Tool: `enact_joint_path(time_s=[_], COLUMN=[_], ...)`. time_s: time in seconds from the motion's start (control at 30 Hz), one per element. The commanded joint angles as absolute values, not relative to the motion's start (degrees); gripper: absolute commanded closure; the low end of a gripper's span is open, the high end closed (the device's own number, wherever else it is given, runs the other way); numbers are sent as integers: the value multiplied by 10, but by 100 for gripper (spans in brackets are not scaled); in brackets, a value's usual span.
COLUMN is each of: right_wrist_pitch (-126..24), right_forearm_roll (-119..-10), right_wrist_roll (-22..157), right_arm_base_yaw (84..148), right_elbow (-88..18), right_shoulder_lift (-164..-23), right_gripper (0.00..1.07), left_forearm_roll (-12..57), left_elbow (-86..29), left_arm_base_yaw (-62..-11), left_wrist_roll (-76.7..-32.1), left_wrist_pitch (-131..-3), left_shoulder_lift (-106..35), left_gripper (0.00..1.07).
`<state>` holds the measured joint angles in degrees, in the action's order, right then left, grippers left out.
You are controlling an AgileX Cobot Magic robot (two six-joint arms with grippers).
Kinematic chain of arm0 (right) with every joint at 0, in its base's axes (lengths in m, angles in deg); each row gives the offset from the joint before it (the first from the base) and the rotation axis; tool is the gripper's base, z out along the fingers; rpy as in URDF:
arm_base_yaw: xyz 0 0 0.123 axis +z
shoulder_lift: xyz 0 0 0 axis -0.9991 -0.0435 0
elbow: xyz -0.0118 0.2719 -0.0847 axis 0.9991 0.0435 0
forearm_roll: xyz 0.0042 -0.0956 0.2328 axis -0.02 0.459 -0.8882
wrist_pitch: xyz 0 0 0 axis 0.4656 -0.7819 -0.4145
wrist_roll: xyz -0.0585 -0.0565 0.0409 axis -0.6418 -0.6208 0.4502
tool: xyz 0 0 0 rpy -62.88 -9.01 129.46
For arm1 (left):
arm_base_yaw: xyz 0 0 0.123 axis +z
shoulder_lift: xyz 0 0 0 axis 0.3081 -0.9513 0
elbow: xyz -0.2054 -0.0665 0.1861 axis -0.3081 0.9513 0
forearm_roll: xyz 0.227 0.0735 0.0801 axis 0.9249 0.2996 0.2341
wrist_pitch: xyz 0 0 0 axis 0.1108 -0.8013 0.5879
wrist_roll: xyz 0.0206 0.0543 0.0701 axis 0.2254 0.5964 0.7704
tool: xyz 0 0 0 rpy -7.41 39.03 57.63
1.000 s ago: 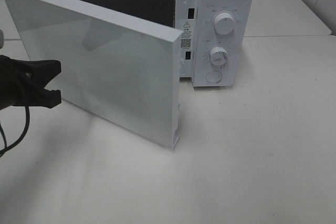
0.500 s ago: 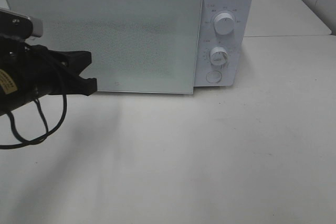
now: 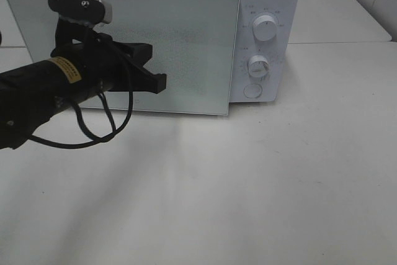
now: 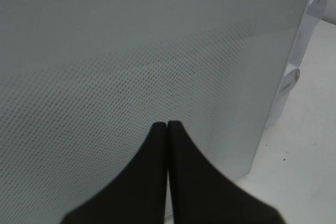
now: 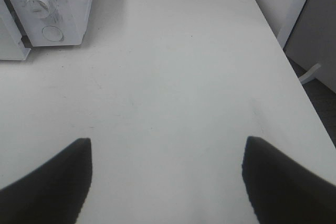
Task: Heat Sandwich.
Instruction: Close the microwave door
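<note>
The sandwich is out of view. The white microwave (image 3: 267,4) stands at the back of the table, and its pale dotted door (image 3: 186,48) lies flat across its front. My left gripper (image 3: 162,82) is shut with nothing in it, its black tips at the middle of the door. In the left wrist view the two fingers meet in one point (image 4: 167,124) right in front of the door panel (image 4: 131,51). I cannot tell whether they touch it. My right gripper (image 5: 168,142) hangs open over bare table, well to the right of the microwave (image 5: 58,3), holding nothing.
Two round knobs (image 3: 265,28) (image 3: 258,65) and a round button (image 3: 252,90) sit on the microwave's right panel. White table (image 3: 279,172) spreads in front and to the right. Its right edge (image 5: 294,72) drops off to a dark floor.
The microwave door, wide open a second ago, has swung shut. My left arm has moved right and up along with it, ending at the door's middle. The right gripper has stayed put.
</note>
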<state>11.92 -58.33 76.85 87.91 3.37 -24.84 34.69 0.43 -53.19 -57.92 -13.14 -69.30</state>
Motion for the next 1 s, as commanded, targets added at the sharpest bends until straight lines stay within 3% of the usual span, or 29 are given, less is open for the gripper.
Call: enact_joint_path(time_s=[0.03, 0.23, 0.5, 1.0], right_wrist_pitch=[116, 116, 116, 116], right_forearm_roll=[-584, -584, -584, -584], right_wrist_roll=[760, 760, 760, 760], right_arm_base_yaw=[875, 875, 875, 875], right_elbow=[37, 37, 37, 37], right_shoulder_lift=[-233, -233, -233, -233], right_gripper=[31, 31, 31, 31], left_forearm_roll=[317, 311, 246, 232], left_elbow=[-25, -76, -142, -235], left_arm_base_yaw=[-548, -566, -584, -584], left_wrist_roll=[-571, -544, -500, -498], left_wrist_pitch=[-136, -177, -201, -255], left_shoulder_lift=[-704, -726, -762, -808], left_gripper=[106, 106, 106, 106])
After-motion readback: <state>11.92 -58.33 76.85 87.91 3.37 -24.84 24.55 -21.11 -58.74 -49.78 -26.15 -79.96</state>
